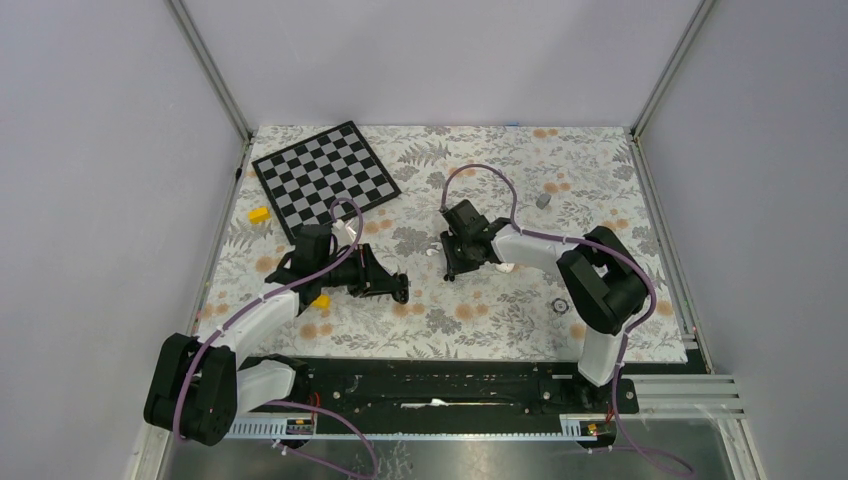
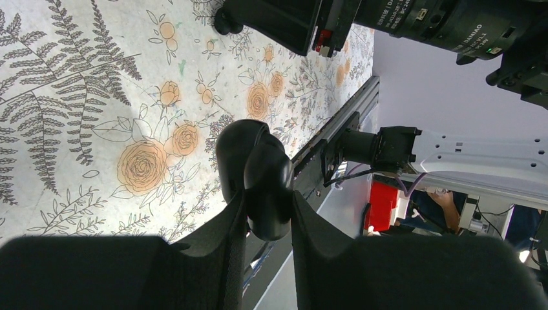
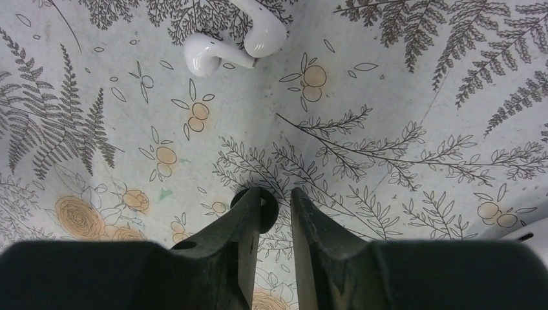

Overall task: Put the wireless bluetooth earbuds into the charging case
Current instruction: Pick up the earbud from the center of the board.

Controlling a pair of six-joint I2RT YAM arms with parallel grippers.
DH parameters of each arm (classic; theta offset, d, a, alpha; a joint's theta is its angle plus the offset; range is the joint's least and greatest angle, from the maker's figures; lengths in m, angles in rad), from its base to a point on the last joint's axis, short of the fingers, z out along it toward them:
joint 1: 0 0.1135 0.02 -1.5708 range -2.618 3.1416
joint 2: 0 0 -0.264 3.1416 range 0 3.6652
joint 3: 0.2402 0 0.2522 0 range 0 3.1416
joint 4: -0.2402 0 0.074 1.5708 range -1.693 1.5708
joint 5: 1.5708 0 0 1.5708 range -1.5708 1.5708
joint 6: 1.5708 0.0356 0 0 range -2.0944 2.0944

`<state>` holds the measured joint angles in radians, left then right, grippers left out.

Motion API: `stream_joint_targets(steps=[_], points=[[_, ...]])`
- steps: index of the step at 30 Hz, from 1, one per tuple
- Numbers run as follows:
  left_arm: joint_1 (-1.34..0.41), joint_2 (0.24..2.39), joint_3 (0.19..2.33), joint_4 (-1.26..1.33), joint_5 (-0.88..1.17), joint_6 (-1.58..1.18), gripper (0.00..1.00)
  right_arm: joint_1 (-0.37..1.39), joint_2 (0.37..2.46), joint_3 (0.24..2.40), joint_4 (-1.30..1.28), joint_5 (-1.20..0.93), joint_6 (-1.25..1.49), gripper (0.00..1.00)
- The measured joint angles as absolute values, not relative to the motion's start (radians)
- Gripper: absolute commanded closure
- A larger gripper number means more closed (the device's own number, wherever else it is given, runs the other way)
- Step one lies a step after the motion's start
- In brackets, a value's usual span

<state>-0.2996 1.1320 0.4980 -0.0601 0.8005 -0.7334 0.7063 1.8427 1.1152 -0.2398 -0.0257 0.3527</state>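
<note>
Floral cloth (image 1: 500, 160); left tool (image 2: 267, 213) clamped on black oval charging case; right tool (image 3: 276, 195) narrowly apart, grip unclear

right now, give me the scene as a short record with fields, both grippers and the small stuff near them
left gripper: shut on a black oval object
right gripper: jaws narrowly apart, low over the floral cloth; grip unclear
small black bud: on the cloth at the tip of the right gripper's left finger
white stemmed earbuds: two, lying together ahead of the right gripper
charging case: the black oval object in the left gripper
chessboard: far left corner
</note>
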Motion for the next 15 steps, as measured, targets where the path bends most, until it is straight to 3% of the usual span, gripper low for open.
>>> stream_joint_targets(steps=[15], points=[[-0.3,1.135,0.498,-0.059,0.801,-0.733,0.91,0.704,1.784,1.024,-0.17,-0.099,0.336,0.72]])
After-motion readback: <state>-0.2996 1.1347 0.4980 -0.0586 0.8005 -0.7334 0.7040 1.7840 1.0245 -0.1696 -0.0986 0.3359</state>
